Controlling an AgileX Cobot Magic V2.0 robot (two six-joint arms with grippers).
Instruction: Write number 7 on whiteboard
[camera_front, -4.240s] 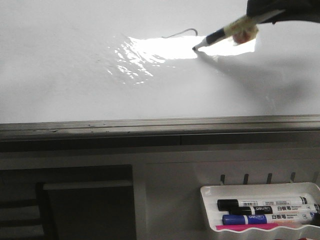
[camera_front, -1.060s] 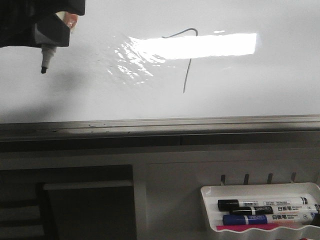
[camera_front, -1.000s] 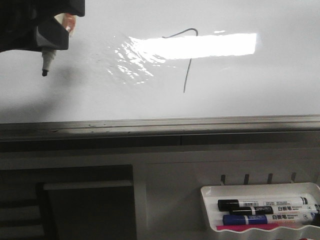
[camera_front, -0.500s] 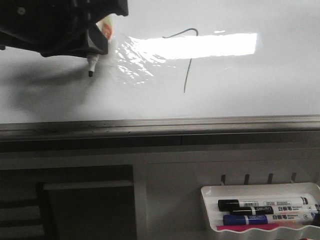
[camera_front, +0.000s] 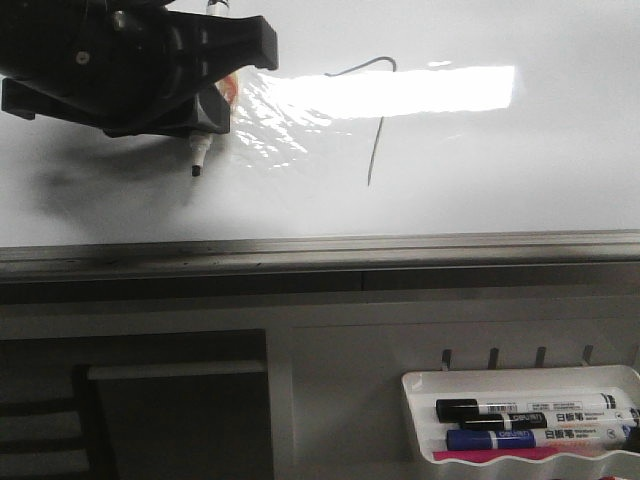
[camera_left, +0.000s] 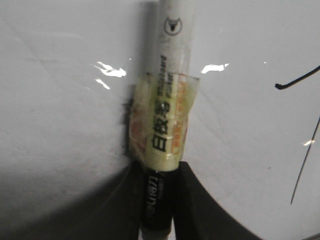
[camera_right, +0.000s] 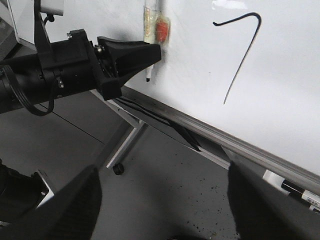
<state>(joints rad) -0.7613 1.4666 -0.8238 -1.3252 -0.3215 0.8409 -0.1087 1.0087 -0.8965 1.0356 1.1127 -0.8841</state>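
Looks done: number 7 (camera_front: 372, 120) complete on whiteboard (camera_front: 500, 180), left gripper (camera_front: 205, 110) fingers pinching marker (camera_front: 202, 155) upper left, tip apparently off board; right fingers spread.

markers in tray (camera_front: 520, 424): 4 | held marker (camera_front: 203, 153): 1 | whiteboard (camera_front: 480, 190): 1

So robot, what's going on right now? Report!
Left hand shut on marker, tip off the whiteboard. Right hand open, empty. Number 7 drawn, nothing in the way.
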